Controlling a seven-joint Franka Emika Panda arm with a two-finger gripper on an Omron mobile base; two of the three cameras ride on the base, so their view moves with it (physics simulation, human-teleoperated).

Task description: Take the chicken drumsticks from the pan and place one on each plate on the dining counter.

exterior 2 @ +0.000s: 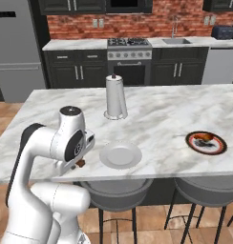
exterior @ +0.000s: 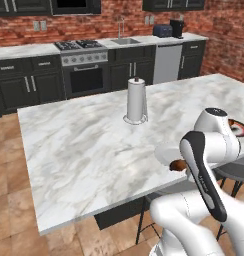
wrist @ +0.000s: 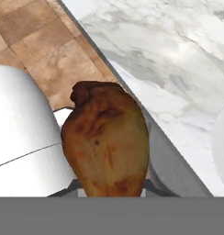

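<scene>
My gripper [exterior 2: 80, 164] is shut on an orange-brown glazed chicken drumstick [wrist: 107, 142], held just off the near edge of the dining counter [exterior 2: 161, 119], to the left of a pale round plate [exterior 2: 120, 155]. The same drumstick [exterior: 178, 165] peeks out beside my forearm, next to that plate [exterior: 163, 150]. A second drumstick [exterior 2: 202, 140] lies on a plate with a reddish-brown rim [exterior 2: 206, 143] farther right on the counter. That plate [exterior: 240, 128] is partly hidden behind my arm. The pan is out of view.
A white paper-towel roll [exterior 2: 116, 96] stands mid-counter behind the pale plate. Grey bar stools [exterior 2: 117, 191] sit under the counter's near edge. A stove [exterior: 82, 50] and dark cabinets line the brick wall beyond. Tiled floor lies below my hand.
</scene>
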